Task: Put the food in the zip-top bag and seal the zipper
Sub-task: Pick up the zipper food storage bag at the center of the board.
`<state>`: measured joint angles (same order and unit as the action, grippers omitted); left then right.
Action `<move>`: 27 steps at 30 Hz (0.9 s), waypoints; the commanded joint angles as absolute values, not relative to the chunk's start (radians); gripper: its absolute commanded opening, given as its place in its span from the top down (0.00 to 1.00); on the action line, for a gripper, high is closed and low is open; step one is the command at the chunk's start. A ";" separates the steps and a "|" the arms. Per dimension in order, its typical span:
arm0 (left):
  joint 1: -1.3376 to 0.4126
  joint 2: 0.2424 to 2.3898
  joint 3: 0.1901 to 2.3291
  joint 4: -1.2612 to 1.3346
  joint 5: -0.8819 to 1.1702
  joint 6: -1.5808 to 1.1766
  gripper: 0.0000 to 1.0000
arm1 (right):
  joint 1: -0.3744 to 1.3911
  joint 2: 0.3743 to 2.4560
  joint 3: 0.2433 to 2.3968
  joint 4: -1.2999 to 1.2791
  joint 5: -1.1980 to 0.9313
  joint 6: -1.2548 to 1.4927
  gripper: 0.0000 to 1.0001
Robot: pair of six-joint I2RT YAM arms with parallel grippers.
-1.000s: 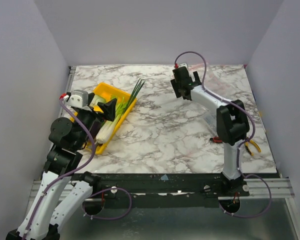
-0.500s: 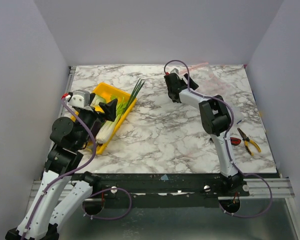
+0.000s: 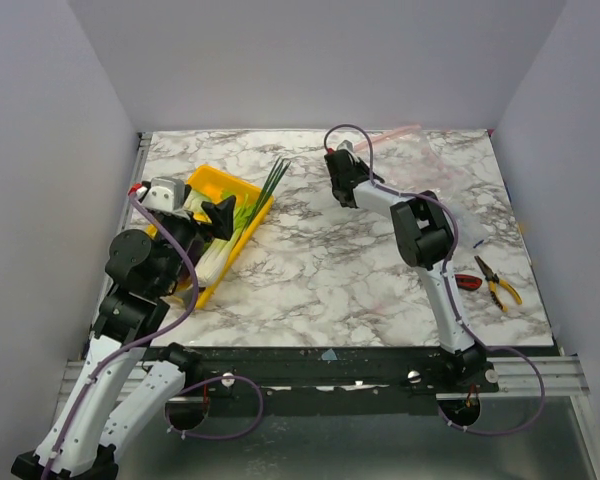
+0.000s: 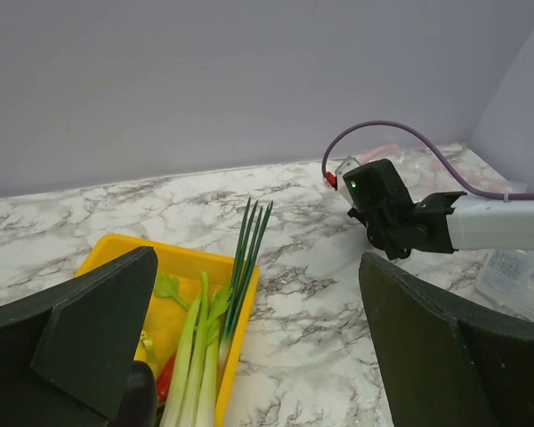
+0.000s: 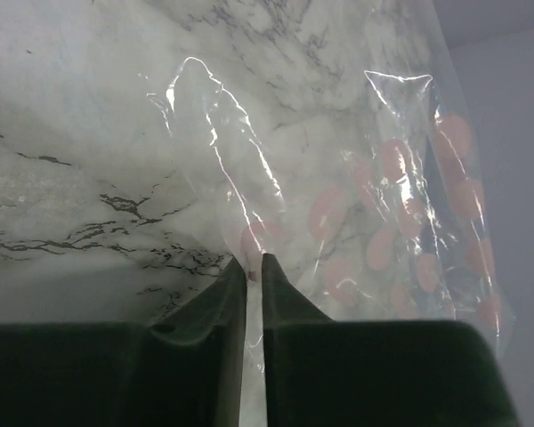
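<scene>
The food lies in a yellow tray [image 3: 212,174] at the left: thin green stalks [image 3: 271,180] [image 4: 249,245], pale celery-like stems [image 4: 192,351] and a red piece [image 4: 165,377]. My left gripper [image 3: 202,214] [image 4: 267,356] is held open high above the tray's far part, holding nothing. The clear zip-top bag [image 3: 432,160] [image 5: 383,196], printed with pink spots, lies at the back right, and its pink zipper [image 3: 393,131] runs along the far edge. My right gripper [image 3: 341,182] [image 5: 254,263] is shut on the bag's thin film at its left side.
A small clear packet of grey bits [image 3: 470,230] [image 4: 516,271] lies right of the right arm. Yellow-handled pliers [image 3: 500,285] and a red-handled tool [image 3: 466,283] lie near the right front. Walls enclose the marble table [image 3: 320,260] on three sides.
The right gripper moved left along the back of the table and closed from wide open onto the bag's film. The left arm stayed over the tray, open.
</scene>
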<state>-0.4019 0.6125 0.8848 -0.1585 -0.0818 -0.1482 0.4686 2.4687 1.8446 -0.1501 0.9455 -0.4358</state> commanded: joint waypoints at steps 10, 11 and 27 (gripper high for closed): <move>-0.407 0.677 0.888 -0.154 -0.066 -0.167 0.01 | 0.602 2.256 1.738 -0.249 0.835 -0.281 0.99; -0.407 0.684 0.888 -0.157 -0.060 -0.171 0.02 | 0.612 2.221 1.710 -0.266 0.805 -0.241 0.99; -0.400 0.783 0.910 -0.170 0.055 -0.255 0.02 | 0.637 1.447 0.954 -0.024 -0.122 0.139 0.99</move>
